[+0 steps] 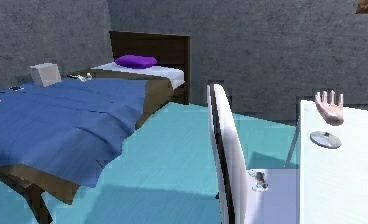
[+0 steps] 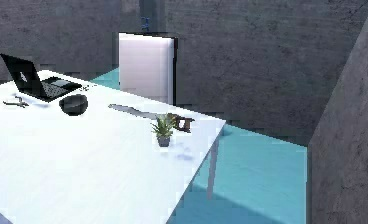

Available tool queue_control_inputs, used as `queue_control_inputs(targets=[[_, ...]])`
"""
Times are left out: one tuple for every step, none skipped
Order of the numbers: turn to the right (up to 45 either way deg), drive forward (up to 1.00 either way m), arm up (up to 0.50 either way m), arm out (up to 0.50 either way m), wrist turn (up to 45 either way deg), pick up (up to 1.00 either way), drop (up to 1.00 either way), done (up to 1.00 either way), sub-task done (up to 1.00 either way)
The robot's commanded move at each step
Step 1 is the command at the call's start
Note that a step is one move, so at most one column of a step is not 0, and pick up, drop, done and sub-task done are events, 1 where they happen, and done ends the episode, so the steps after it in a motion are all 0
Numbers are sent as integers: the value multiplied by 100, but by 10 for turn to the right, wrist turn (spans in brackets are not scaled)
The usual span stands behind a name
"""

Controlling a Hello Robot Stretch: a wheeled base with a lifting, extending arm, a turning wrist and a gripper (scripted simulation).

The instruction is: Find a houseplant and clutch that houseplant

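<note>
Plainly, in the arm side view, the houseplant (image 2: 164, 130) stood upright on the white desk (image 2: 72, 170), a small green tuft in a grey pot, near the desk's corner at about 3 o'clock of the desktop. A saw (image 2: 142, 113) lay flat on the desk just beside it, its dark handle at the plant's 2 o'clock and its blade running off toward 10 o'clock; whether the two touched could not be told. Farther along at 10 o'clock sat a dark round object (image 2: 74, 103), and beyond that an opened black laptop (image 2: 37, 78), with a small thin item (image 2: 17, 101) at its 7 o'clock. A white chair (image 2: 146, 65) stood behind the desk at the plant's 12 o'clock, against grey walls, and teal floor (image 2: 262, 175) spread at 3 to 5 o'clock. The state of the hand could not be told. In the forward view a bed (image 1: 62, 120) with a blue cover took up the 9 o'clock side, a purple pillow (image 1: 136, 62) at its head by a dark headboard (image 1: 152, 45) and a white box (image 1: 44, 74) on it at 10 o'clock. At 3 o'clock a pale palm-shaped sculpture (image 1: 330, 105) rose over a round disc (image 1: 326, 139) on the desk.
</note>
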Motion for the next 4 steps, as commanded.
queue_control_inputs(targets=[[0, 0, 32, 0, 0, 0, 0, 0, 0], [0, 0, 0, 44, 0, 0, 0, 0, 0], [0, 0, 0, 0, 450, 0, 0, 0, 0], [0, 0, 0, 0, 450, 0, 0, 0, 0]])
